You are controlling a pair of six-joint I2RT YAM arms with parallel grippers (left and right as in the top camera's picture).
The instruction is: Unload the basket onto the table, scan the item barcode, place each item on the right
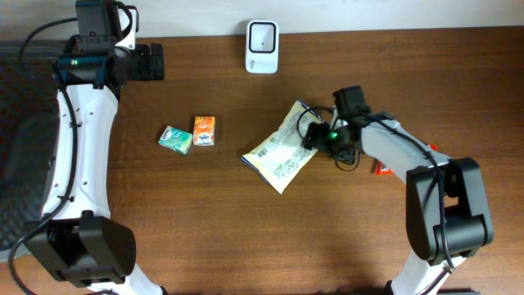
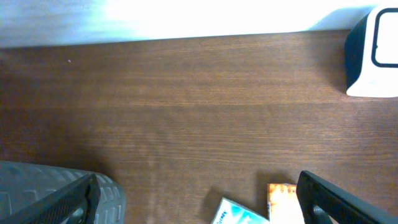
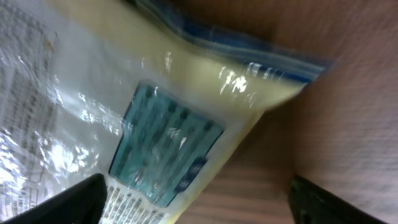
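Note:
A pale yellow plastic pouch (image 1: 281,152) with printed text lies flat on the table's middle. In the right wrist view the pouch (image 3: 143,112) shows a teal panel and a blue top seal. My right gripper (image 1: 316,136) is at its right edge and stands open (image 3: 205,202), the pouch's corner lying between the black fingertips (image 3: 74,199). I cannot make out a barcode. The white scanner (image 1: 262,35) stands at the table's back edge. My left gripper (image 1: 152,61) hovers open at the back left, holding nothing (image 2: 199,211).
A teal box (image 1: 175,139) and an orange box (image 1: 204,130) lie side by side left of the pouch, and both boxes (image 2: 283,199) show low in the left wrist view. A small red item (image 1: 381,168) sits under the right arm.

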